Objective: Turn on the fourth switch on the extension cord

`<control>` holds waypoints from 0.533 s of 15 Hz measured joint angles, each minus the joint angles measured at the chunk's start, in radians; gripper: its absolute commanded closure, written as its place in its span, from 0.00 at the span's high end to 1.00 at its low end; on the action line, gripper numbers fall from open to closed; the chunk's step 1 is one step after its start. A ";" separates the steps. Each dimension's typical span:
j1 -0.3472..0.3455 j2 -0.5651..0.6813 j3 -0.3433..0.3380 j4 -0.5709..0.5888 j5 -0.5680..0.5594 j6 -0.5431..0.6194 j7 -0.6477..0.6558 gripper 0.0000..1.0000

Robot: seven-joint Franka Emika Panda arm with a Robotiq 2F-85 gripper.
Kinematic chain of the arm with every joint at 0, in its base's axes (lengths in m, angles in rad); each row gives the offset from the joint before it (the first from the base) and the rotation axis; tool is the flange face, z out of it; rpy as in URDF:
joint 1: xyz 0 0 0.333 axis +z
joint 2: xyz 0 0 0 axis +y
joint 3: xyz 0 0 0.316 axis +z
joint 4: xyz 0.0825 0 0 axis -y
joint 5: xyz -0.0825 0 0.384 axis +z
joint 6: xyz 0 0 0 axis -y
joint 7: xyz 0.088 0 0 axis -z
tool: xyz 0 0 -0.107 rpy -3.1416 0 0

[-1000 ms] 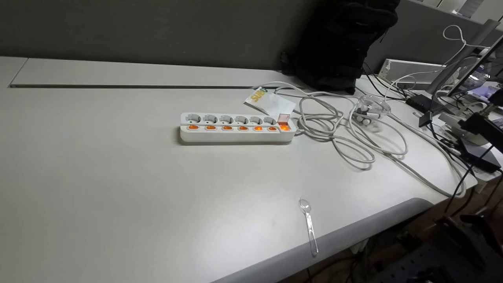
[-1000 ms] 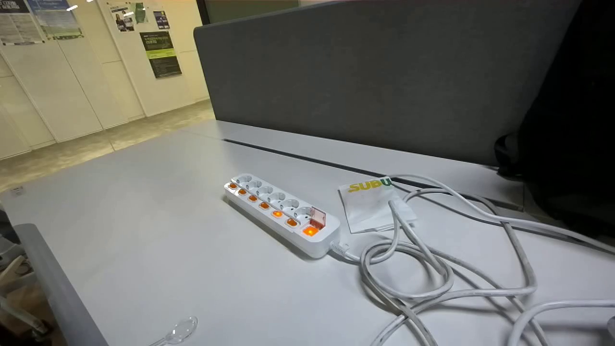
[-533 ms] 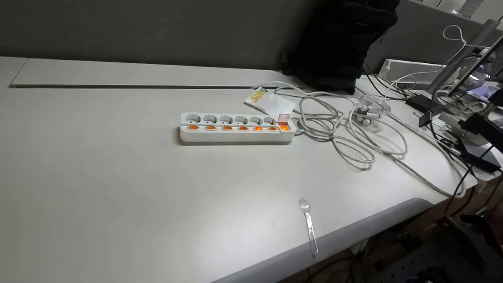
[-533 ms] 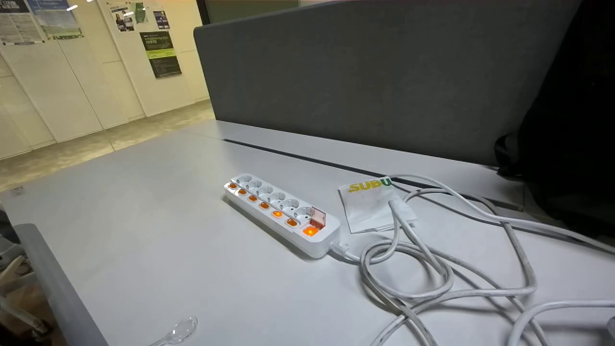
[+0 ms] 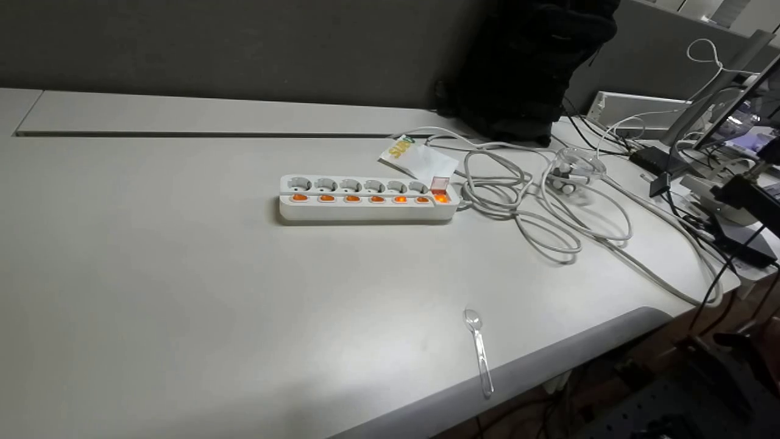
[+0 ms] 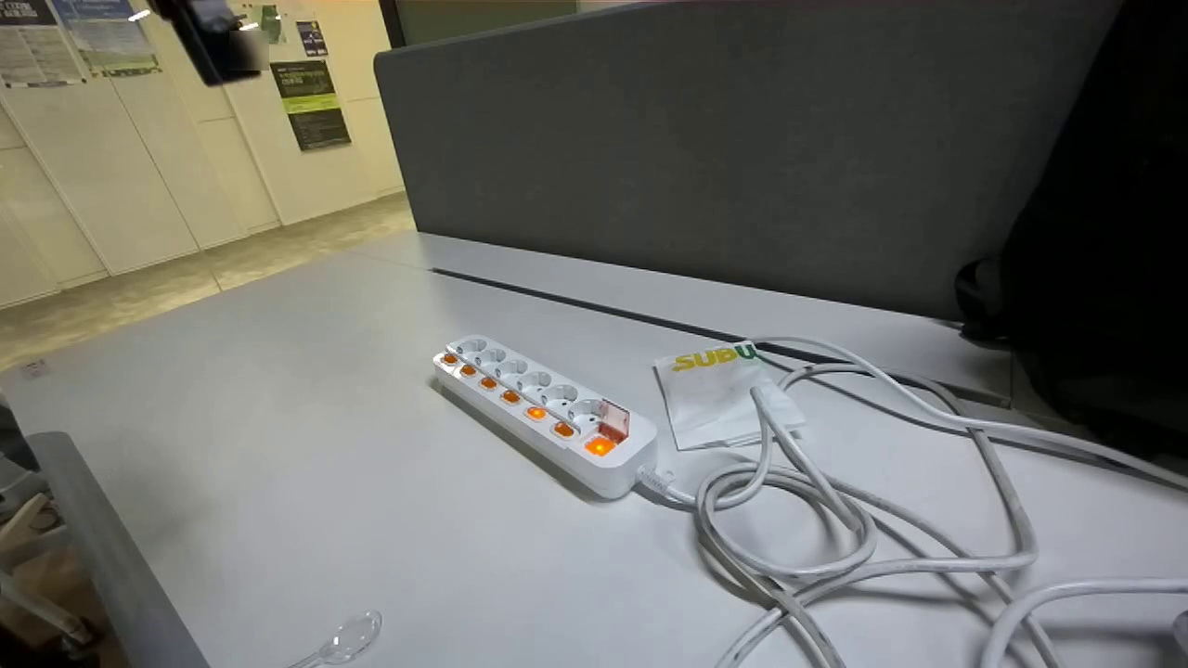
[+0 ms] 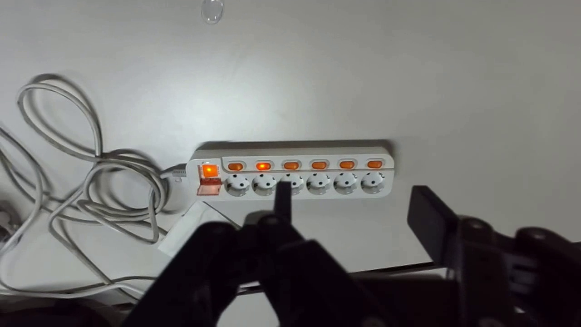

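The extension cord is a long white strip lying flat on the table, also in an exterior view and the wrist view. It has a row of several sockets and small orange switches. The main switch at the cable end glows under a raised clear cover. The second small switch from that end glows; the other small switches look unlit. My gripper is open and empty, with its fingers apart above the table. One finger covers part of a socket in the wrist view. A dark piece of it shows high in an exterior view.
Tangled white and grey cables lie at the strip's cable end. A white printed napkin lies behind it. A clear plastic spoon lies near the table edge. A black backpack stands against the grey partition.
A dark piece of my gripper has come into an exterior view at the top left. A soft shadow now falls on the near part of the table. The strip and its lights look unchanged.
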 measured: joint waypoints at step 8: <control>-0.070 0.199 0.002 -0.071 -0.186 0.284 0.271 0.00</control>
